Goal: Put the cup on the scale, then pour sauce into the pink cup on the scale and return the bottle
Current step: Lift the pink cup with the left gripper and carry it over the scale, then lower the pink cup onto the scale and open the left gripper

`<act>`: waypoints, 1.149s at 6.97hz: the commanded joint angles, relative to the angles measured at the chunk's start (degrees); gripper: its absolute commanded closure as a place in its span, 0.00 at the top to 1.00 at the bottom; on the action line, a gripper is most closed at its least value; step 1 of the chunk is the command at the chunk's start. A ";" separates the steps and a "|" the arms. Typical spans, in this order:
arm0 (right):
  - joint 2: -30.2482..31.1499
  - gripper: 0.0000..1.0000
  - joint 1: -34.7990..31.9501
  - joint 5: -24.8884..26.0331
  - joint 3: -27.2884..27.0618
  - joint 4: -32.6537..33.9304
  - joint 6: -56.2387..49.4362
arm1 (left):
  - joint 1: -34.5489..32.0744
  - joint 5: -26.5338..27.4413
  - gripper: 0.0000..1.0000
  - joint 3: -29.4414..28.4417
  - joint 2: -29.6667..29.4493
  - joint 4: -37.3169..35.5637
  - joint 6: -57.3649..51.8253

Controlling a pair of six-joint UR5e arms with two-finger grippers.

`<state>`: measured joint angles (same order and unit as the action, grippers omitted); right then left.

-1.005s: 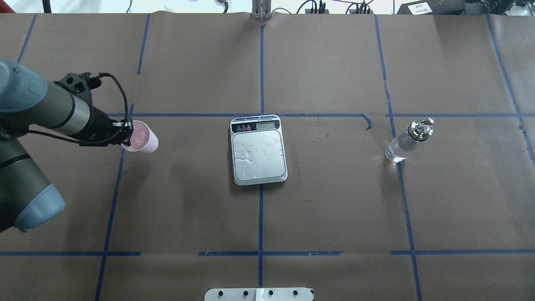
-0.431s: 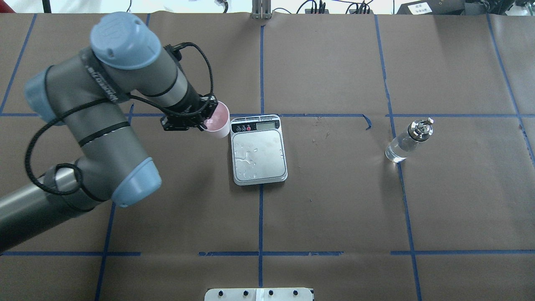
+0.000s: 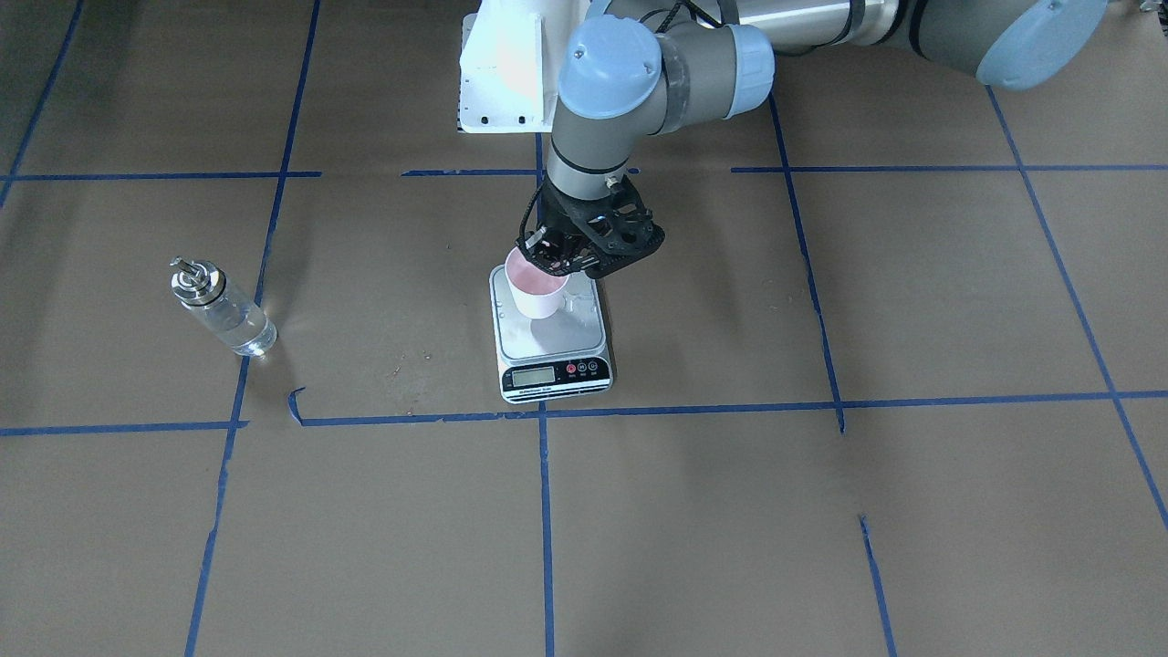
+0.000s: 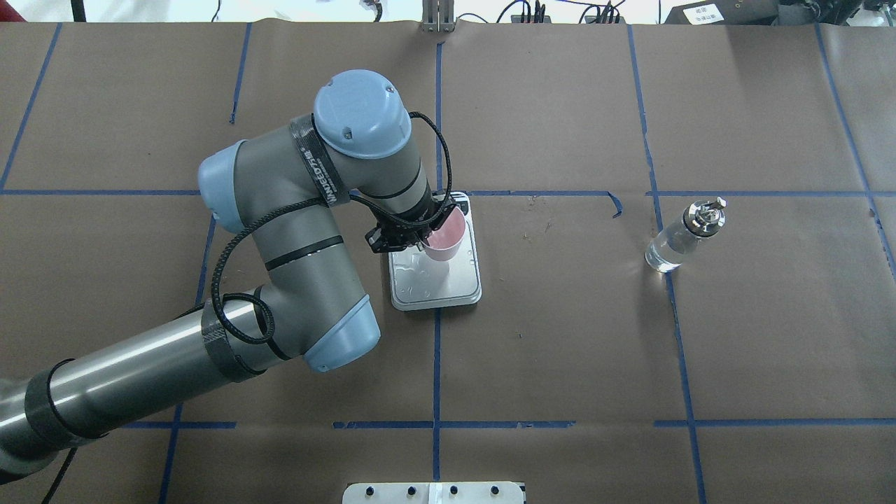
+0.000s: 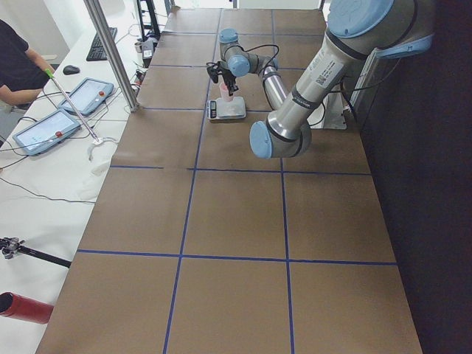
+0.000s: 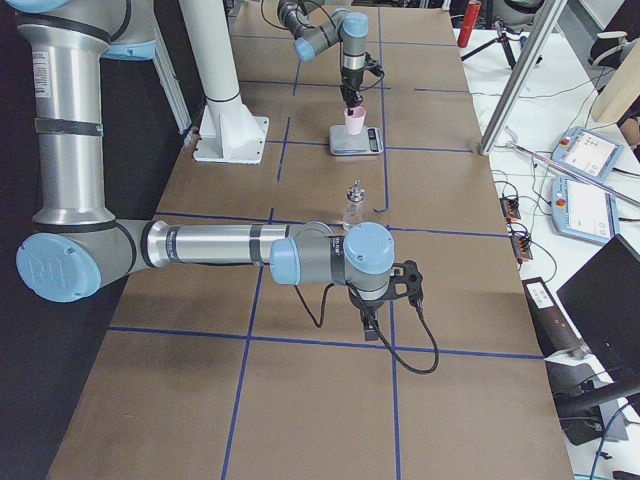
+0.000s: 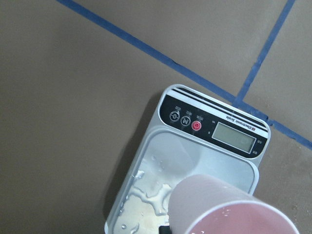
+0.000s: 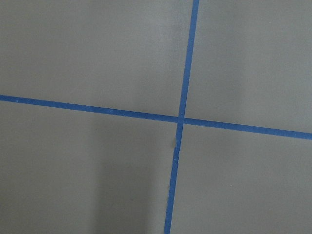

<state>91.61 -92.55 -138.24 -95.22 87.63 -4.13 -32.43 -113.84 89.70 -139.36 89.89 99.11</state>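
The left gripper (image 4: 424, 236) pinches the rim of the cup (image 4: 445, 239), its fingers pressed on the wall at the cup's 9 o'clock side in the overhead view. The cup is upright, mouth up, over the scale (image 4: 420, 283), toward the plate's 12 o'clock end near the display. Whether its base touches the plate or hangs just above it cannot be told. Droplets (image 7: 151, 195) lie on the plate at the 6 o'clock end.

The bottle (image 4: 682, 236) stands at 3 o'clock from the scale, well apart, untouched. The right gripper (image 6: 370, 322) hangs over bare table near the bottle; its jaw state cannot be told.

This appears to be the first step, placing the cup. Next, likely: seat it flat, spread the fingers, lift clear without tipping it.
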 commanded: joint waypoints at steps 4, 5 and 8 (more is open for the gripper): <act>-0.12 1.00 0.00 -0.10 -0.14 0.00 0.09 | 0.88 0.99 0.00 -1.29 1.27 1.69 0.03; -0.12 1.00 0.00 -0.10 -0.14 0.00 0.09 | 0.88 0.99 0.00 -1.03 1.89 1.69 0.03; -0.12 1.00 0.00 -0.10 0.21 0.09 0.00 | 0.79 0.81 0.98 -0.50 1.98 2.56 -0.58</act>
<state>91.50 -92.55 -138.34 -95.14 87.70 -4.12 -31.63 -112.97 88.95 -137.42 91.77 99.00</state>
